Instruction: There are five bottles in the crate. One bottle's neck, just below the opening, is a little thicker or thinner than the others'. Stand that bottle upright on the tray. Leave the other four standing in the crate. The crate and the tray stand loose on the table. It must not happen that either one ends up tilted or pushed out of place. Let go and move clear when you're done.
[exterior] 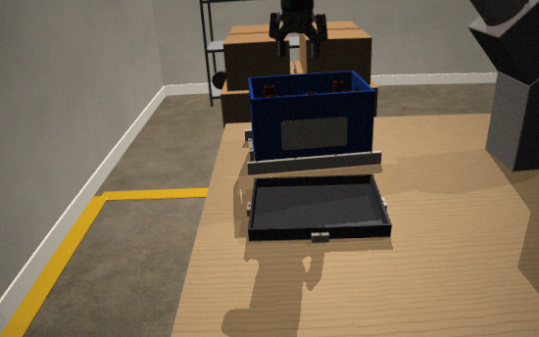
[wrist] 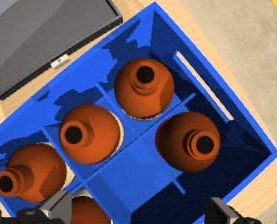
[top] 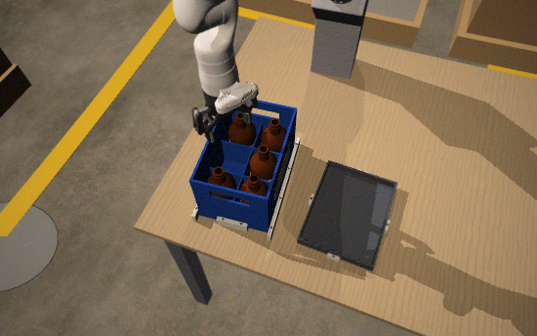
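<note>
A blue crate (top: 229,207) (exterior: 265,122) (wrist: 132,39) stands at the table's left end with five brown bottles upright in its six cells. Three bottles (top: 274,134) (top: 263,161) (top: 254,186) fill the column on the tray side. Two bottles (top: 241,128) (top: 221,178) stand in the other column, with an empty cell between them. The wrist view shows all five from above (wrist: 143,86) (wrist: 89,132) (wrist: 29,172) (wrist: 189,139) (wrist: 89,219). The dark tray (top: 347,210) (exterior: 314,203) (wrist: 49,16) lies empty beside the crate. My gripper (top: 228,126) (exterior: 298,49) (wrist: 138,210) is open and empty, pointing down above the crate's far side.
White stop brackets (top: 283,181) (exterior: 314,163) lie around the crate and tray. A grey pillar (top: 337,39) (exterior: 519,122) stands on the table (top: 434,195) behind the tray. The table edge runs close along the crate's left side. Cardboard boxes (exterior: 260,54) stand beyond.
</note>
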`<act>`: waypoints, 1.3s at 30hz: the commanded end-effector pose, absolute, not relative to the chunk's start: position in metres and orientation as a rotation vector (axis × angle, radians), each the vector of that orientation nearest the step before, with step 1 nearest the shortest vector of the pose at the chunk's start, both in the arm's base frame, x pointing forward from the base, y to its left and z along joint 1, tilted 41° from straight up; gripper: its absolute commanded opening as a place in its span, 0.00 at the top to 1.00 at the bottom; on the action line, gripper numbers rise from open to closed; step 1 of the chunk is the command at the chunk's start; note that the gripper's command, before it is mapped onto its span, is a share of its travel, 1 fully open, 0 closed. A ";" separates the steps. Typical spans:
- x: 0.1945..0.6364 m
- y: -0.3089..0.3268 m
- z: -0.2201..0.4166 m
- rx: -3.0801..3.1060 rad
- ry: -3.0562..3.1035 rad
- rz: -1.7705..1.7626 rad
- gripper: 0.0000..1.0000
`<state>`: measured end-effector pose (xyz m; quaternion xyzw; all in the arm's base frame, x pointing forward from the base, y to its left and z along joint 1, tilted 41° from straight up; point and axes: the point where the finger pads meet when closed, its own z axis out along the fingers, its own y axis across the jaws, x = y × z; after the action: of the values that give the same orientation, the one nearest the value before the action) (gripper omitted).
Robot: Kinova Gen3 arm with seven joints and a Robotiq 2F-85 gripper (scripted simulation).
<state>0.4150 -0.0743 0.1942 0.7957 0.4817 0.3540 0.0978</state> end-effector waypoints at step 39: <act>0.399 -0.090 0.189 2.414 1.331 1.003 1.00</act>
<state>0.3989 -0.0901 0.1888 0.8186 0.4514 0.3398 0.1036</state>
